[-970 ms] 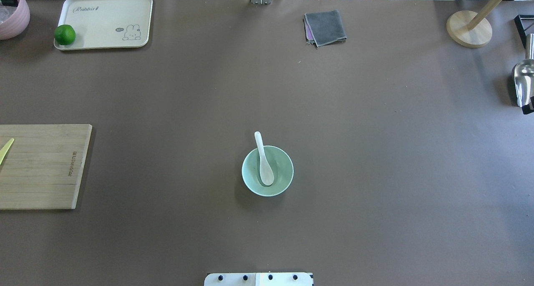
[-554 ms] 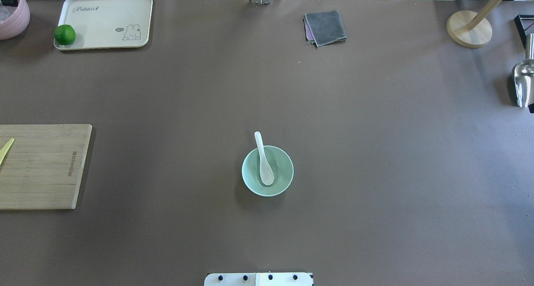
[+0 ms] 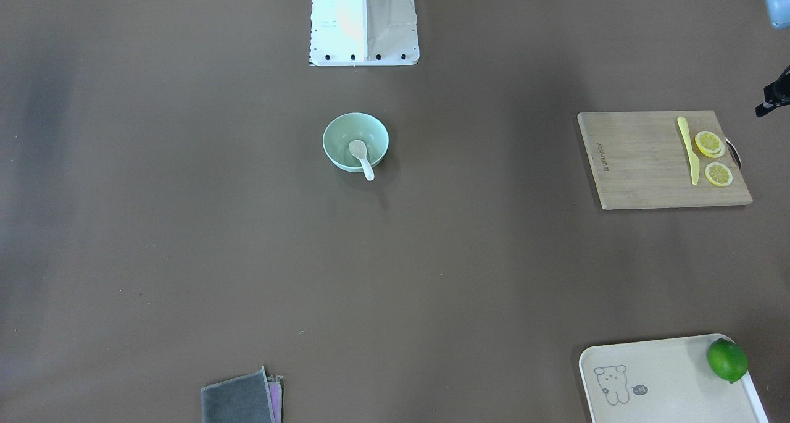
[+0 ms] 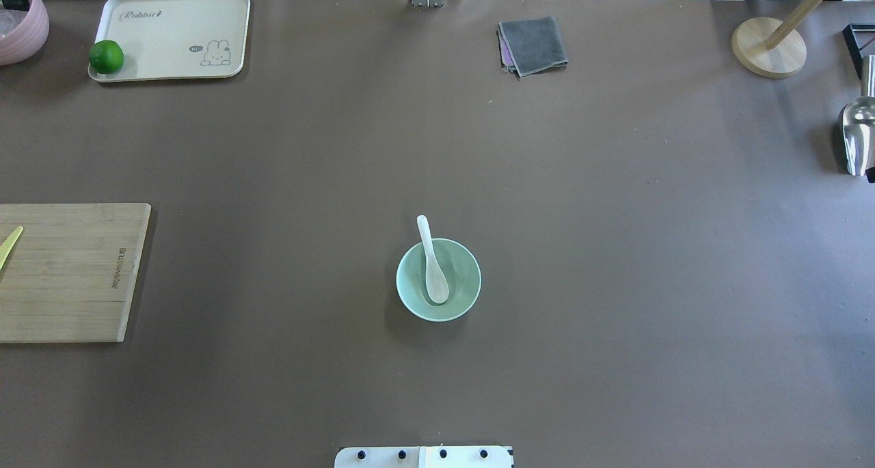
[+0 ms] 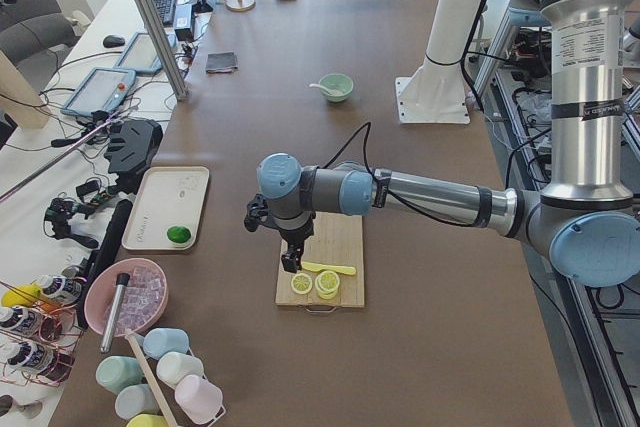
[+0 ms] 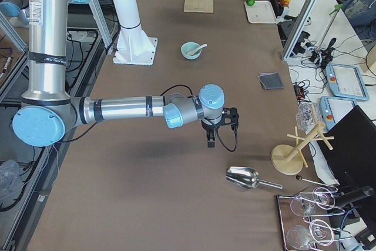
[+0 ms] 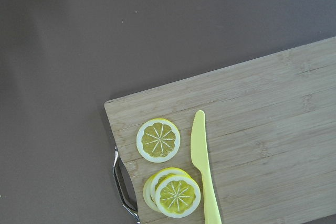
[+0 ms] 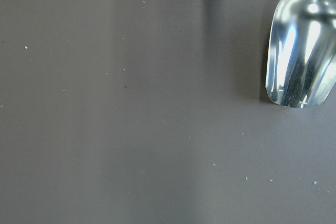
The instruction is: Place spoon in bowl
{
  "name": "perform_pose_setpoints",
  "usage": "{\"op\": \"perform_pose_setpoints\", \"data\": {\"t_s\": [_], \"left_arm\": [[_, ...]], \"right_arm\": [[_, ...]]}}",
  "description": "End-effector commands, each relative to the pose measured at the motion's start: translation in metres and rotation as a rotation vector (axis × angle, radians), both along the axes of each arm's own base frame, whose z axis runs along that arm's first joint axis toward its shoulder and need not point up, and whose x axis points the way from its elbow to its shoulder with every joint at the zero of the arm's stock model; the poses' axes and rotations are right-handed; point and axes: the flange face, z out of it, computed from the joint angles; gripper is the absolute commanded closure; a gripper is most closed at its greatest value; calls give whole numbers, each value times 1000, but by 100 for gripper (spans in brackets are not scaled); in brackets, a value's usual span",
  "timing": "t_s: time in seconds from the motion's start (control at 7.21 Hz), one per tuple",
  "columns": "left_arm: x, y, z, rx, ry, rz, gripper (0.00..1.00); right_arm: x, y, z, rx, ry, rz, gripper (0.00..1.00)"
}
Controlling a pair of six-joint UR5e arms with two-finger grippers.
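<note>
Brown table (image 4: 615, 249): glossy white soup spoon (image 4: 432, 263) scoop-down in mint bowl (image 4: 467, 277), handle over rim. Likely light, stiff, slippery, chippable; grip at handle. Left gripper (image 5: 289, 265) and right gripper (image 6: 210, 143): can't tell whether apart or together.

Glossy spoon (image 4: 435, 277), smooth matt bowl (image 4: 466, 277) — grained wooden board (image 4: 68, 277), mirror-bright metal scoop (image 4: 858, 133), soft grey cloth (image 4: 533, 44)

you can read one word: "rabbit", in looping script, printed in a corner of the cream tray (image 4: 171, 51) in the overhead view. beside the tray's rabbit drawing (image 4: 217, 52) sits a small dark speech bubble (image 4: 196, 48); its letters are too small to make out. the bamboo cutting board (image 4: 68, 283) has a brand line marked along its short edge, sideways to you, but the letters don't resolve. the stickers on the left arm (image 5: 585, 67) and right arm (image 6: 44, 22) show only blurred print.
</note>
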Motion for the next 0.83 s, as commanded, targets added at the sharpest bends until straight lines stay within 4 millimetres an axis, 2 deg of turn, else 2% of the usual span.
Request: {"op": "perform_pose_setpoints", "data": {"t_s": [0.0,0.14,0.28,0.42,0.55,0.69], "left_arm": [[2,-9,-14,28,11,0,2],[1,-11,-23,41,13,-1,2],[-3,-3,-39,64,20,-10,2],[-1,-7,-37,56,36,-8,2],[0,-10,-24,32,33,-8,2],[-3,-9,-26,37,29,-12,2]], "right_arm": [[1,1,5,-8,1,-3,0],[2,2,-1,10,-1,-3,0],[1,2,5,3,4,-8,0],[11,7,-2,6,-22,6,0],[9,7,4,-6,-23,0,0],[11,9,6,-9,-23,4,0]]}}
